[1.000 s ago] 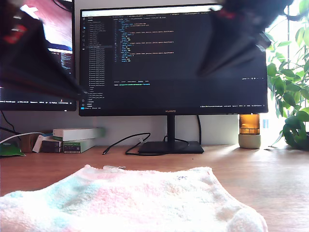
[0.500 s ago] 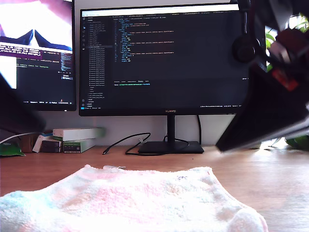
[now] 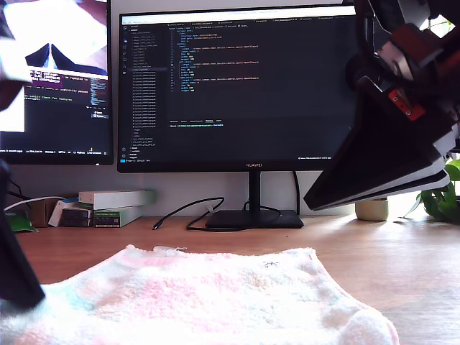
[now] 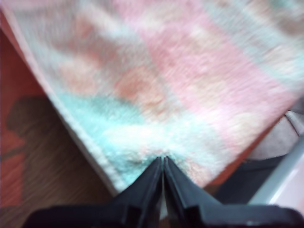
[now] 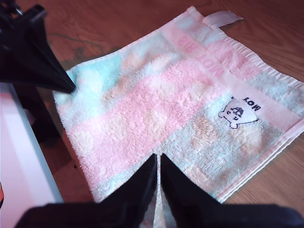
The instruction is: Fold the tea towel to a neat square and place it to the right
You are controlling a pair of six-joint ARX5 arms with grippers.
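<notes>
The tea towel (image 3: 215,295) lies flat on the wooden desk, fluffy, in pink, mint and white patches. Its label (image 5: 235,114) with a cartoon animal faces up, and a loop (image 5: 221,19) sticks out at one corner. My first gripper (image 4: 163,159) is shut, its tips touching a mint corner of the towel (image 4: 190,71). That gripper (image 3: 36,298) stands at the exterior view's left and also shows in the second wrist view (image 5: 71,88). My second gripper (image 5: 158,156) is shut and empty, hanging well above the towel (image 5: 156,104), at the exterior view's right (image 3: 309,205).
Behind the towel a large monitor (image 3: 244,86) stands on its foot (image 3: 251,219), with a black cable (image 3: 180,214) beside it. A second screen (image 3: 57,79) and stacked boxes (image 3: 115,205) are at the exterior view's left; a plant (image 3: 440,194) and a small jar (image 3: 372,209) at its right.
The first arm dropped from the exterior view's top left down to the towel's corner. The second arm swung from the top over to the exterior view's right and lower.
</notes>
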